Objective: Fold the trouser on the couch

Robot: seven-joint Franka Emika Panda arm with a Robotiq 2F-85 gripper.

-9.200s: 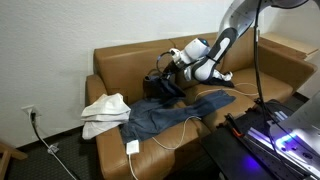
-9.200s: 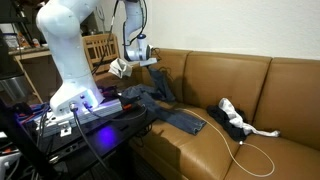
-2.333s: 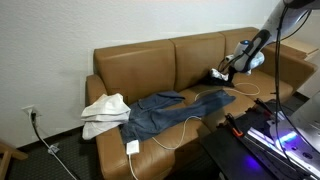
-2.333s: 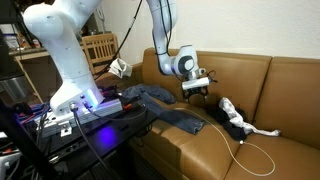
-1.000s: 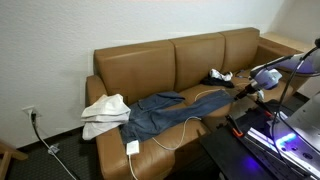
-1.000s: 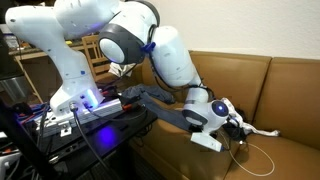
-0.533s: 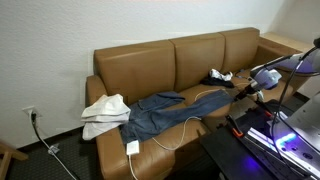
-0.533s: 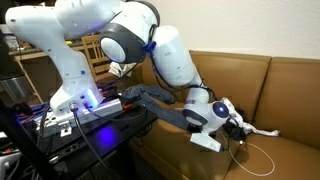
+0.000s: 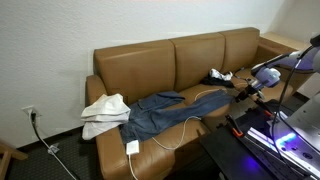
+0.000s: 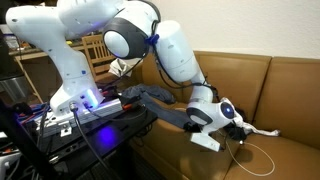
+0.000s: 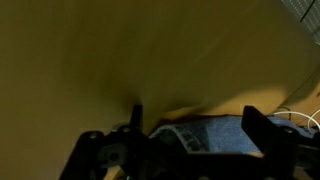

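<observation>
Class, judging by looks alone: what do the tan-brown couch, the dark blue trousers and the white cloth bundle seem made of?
Tan-brown couch: probably leather or imitation, smooth with slight sheen. Dark blue trousers: likely denim, matte, lying in limp folds. White cloth bundle: soft crumpled fabric; kind unclear.

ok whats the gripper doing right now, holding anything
Gripper: open, jaws wide apart, holding nothing. The trouser lies loose on the couch.
</observation>
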